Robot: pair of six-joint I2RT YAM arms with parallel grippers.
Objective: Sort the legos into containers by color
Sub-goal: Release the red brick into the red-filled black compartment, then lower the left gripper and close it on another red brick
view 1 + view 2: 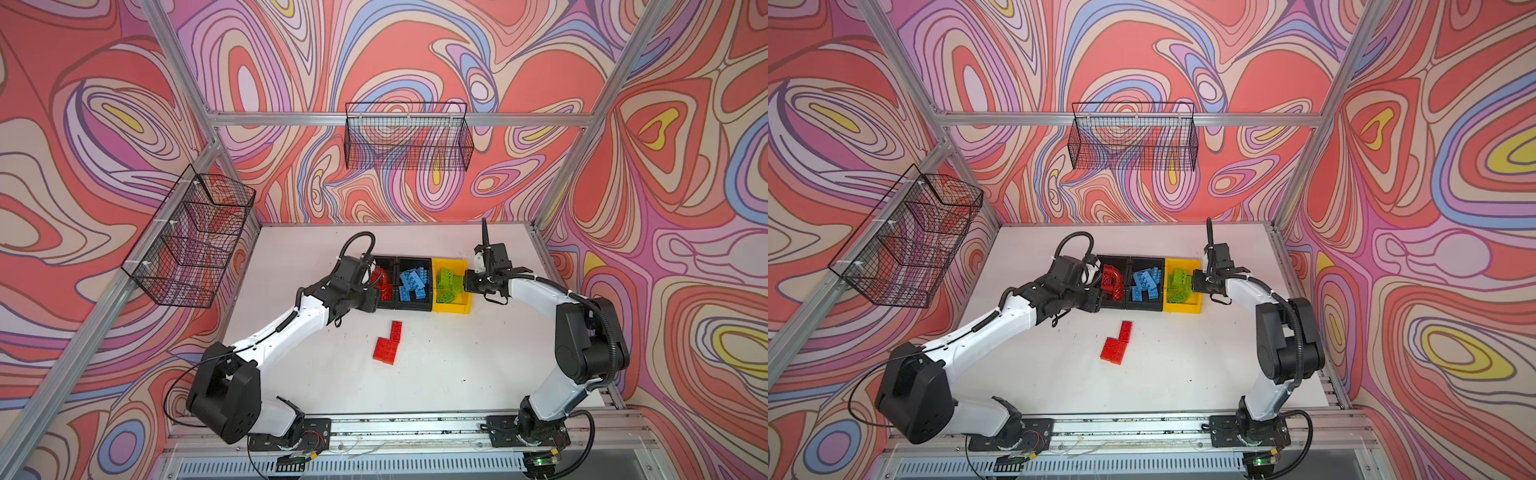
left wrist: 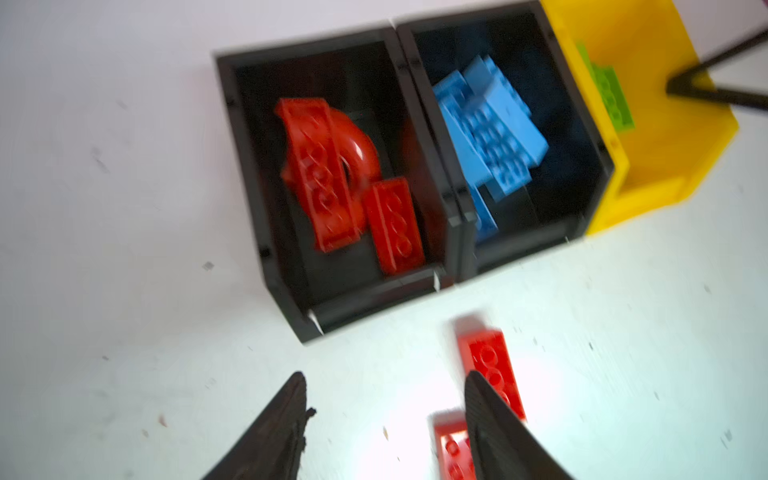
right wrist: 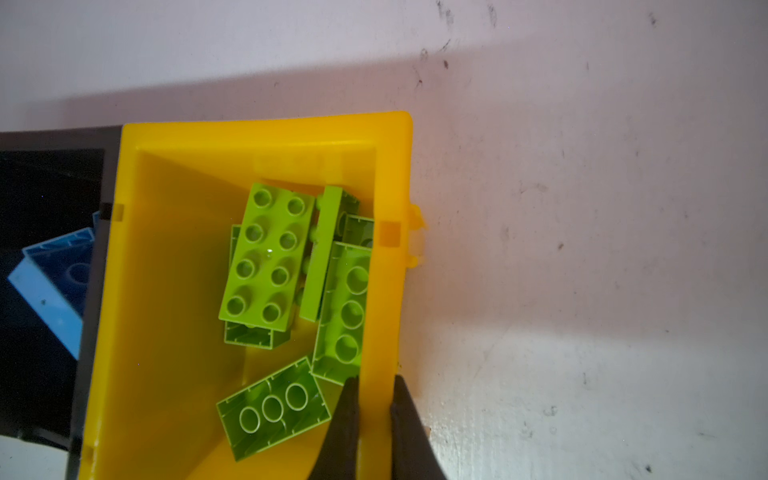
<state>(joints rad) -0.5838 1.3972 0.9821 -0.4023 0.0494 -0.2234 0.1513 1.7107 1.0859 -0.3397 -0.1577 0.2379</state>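
Three joined containers stand in a row at mid-table. The left black one [image 1: 384,260] holds red legos [image 2: 324,174], among them an arch. The middle black one [image 1: 415,260] holds blue legos [image 1: 413,284]. The yellow one [image 3: 249,133] holds lime green legos [image 3: 266,257]. Three red legos [image 1: 396,331] [image 1: 385,351] lie flat on the table in front of the containers. My left gripper [image 2: 385,376] hangs open and empty above the table, by the near corner of the left black container. My right gripper [image 3: 376,380] is shut on the yellow container's outer side wall.
Black wire mesh baskets hang on the back wall [image 1: 409,137] and the left wall [image 1: 191,241]. Aluminium frame posts border the white table [image 1: 478,365]. The arm bases sit on a rail [image 1: 407,428] along the front edge.
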